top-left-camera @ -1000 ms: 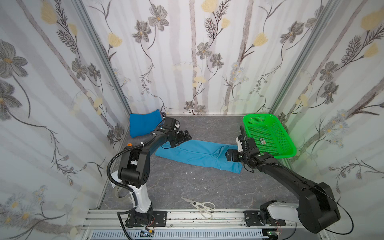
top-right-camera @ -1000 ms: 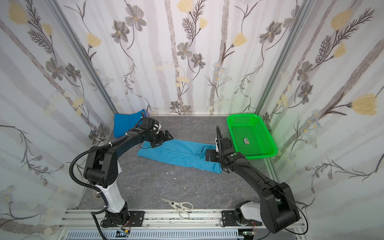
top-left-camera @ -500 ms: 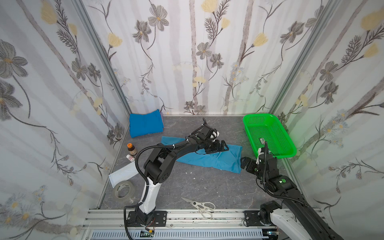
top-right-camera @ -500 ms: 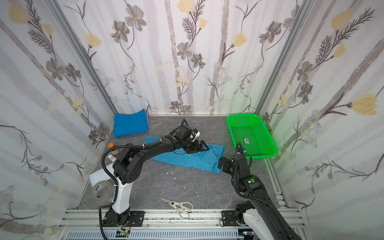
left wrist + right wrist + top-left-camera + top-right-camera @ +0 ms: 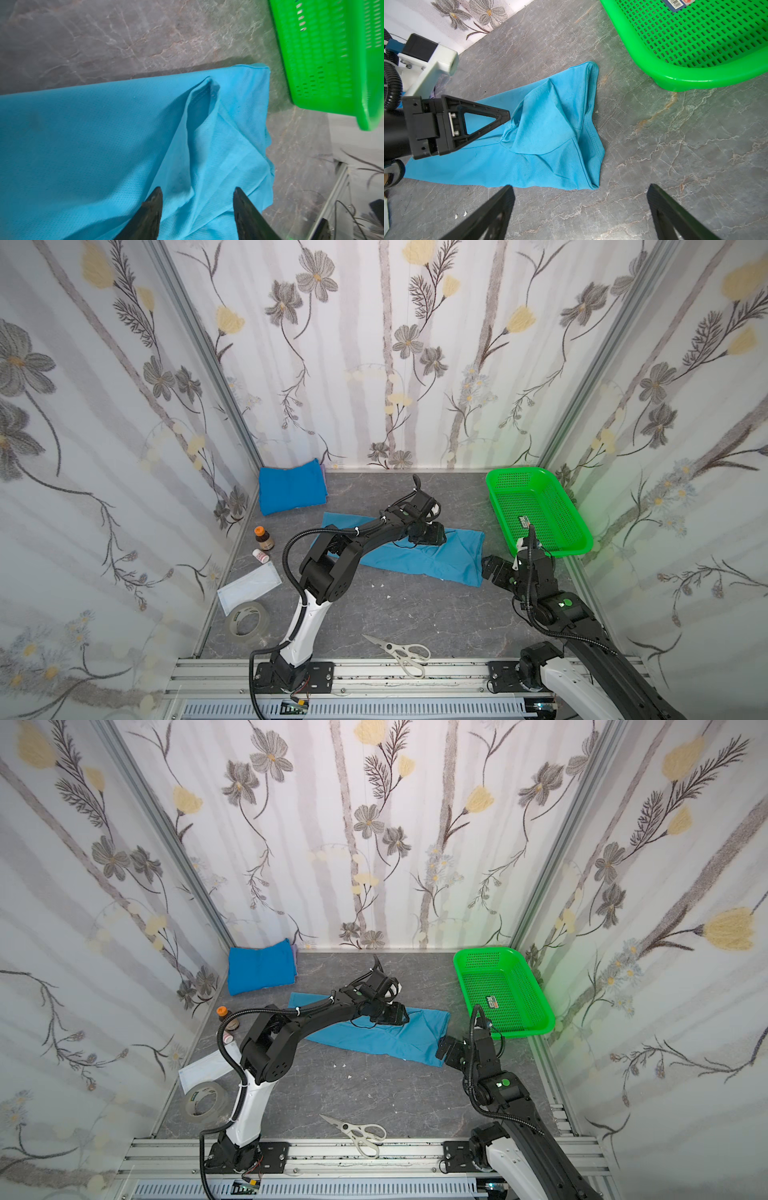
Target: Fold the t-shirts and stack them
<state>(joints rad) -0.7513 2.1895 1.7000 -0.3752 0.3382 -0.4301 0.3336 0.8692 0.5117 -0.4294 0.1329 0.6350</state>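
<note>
The light-blue t-shirt (image 5: 415, 562) lay mid-table as a long strip, its long axis left to right, the right end slightly nearer. The left gripper (image 5: 197, 190) stood on its right portion, jaws half spread astride a raised fold. The right gripper (image 5: 580, 187), jaws wide and empty, hovered just off the near right corner. The darker t-shirt (image 5: 291, 487) lay folded far left.

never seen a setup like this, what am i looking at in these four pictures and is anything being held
Two robot arms reach over a grey table. Two pictures look down from overhead; two come from cameras on the wrists. Each arm ends in a two-fingered pincer. The left pincer sits, jaws apart, over a crease in the light blue t-shirt; the right pincer is wide open beside its end. Nothing is clearly held. A folded darker blue t-shirt, green basket and scissors lie around.
</note>
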